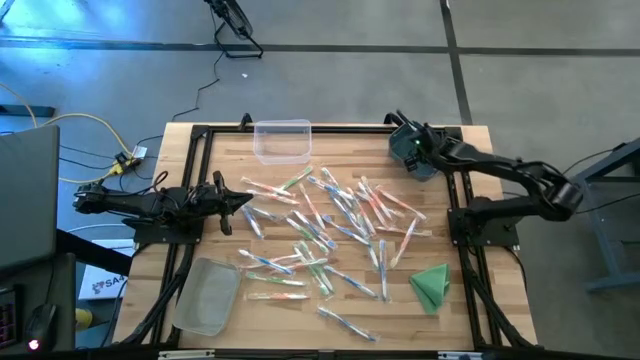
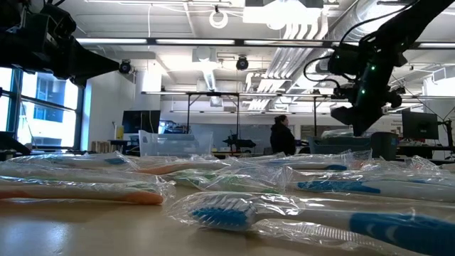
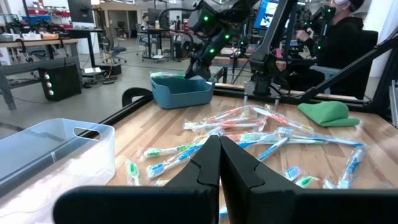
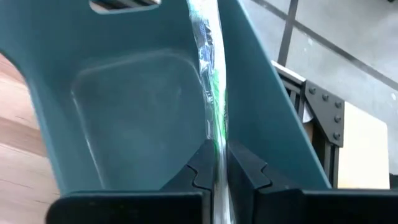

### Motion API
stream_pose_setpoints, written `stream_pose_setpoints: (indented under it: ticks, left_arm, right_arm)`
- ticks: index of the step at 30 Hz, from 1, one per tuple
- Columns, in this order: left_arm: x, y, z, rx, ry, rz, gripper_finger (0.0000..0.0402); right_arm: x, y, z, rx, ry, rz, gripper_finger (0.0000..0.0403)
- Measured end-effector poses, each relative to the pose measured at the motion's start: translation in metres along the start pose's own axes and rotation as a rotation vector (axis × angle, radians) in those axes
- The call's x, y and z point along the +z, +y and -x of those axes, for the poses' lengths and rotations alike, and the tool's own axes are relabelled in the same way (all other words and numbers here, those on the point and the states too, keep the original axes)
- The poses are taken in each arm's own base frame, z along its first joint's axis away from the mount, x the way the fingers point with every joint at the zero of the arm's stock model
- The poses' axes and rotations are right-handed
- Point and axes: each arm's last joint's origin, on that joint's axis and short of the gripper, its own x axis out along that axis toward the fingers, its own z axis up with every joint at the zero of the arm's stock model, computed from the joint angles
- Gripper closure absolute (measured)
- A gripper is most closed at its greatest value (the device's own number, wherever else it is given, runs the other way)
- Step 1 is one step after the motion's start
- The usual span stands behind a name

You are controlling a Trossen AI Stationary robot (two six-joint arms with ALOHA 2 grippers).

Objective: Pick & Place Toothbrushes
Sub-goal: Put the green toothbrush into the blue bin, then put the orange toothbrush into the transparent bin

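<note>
The right gripper [image 4: 217,165] is extended over the teal plastic bin [image 4: 124,112], fingers clamped on a green-accented wrapped toothbrush [image 4: 211,93] hanging inside it. The left gripper [image 3: 219,163] hovers level at the table's left edge, fingers fully together, holding nothing. Remaining toothbrushes [image 1: 330,225] lie scattered in crinkled clear wrappers across the wooden table [image 1: 480,310].

On the desk [image 1: 215,145], the toothbrushes [image 1: 330,225] lie scattered across the middle. A clear bin [image 1: 282,140] sits at twelve o'clock of them, another bin [image 1: 413,155] at two, a lid [image 1: 208,295] at seven and a folded cloth [image 1: 431,286] at four.
</note>
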Motion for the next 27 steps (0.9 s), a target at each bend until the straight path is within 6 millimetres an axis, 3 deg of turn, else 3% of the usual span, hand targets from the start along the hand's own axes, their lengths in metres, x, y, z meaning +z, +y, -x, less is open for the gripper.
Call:
stream_pose_setpoints:
  ticks: [6,13,17,27]
  left_arm:
    - [0.000,0.000,0.000,0.000,0.000,0.000,0.0402]
    - [0.000,0.000,0.000,0.000,0.000,0.001,0.0402]
    - [0.000,0.000,0.000,0.000,0.000,0.000,0.0402]
    - [0.000,0.000,0.000,0.000,0.000,0.001,0.0402]
  right_arm:
    - [-0.001,-0.002,-0.007,-0.016,0.032,-0.002,0.0376]
    - [-0.001,-0.002,-0.007,-0.023,0.031,0.010,0.0285]
    - [0.000,-0.004,-0.005,-0.027,0.013,0.024,0.0255]
    - [0.006,-0.007,0.033,0.089,-0.155,-0.005,0.0280]
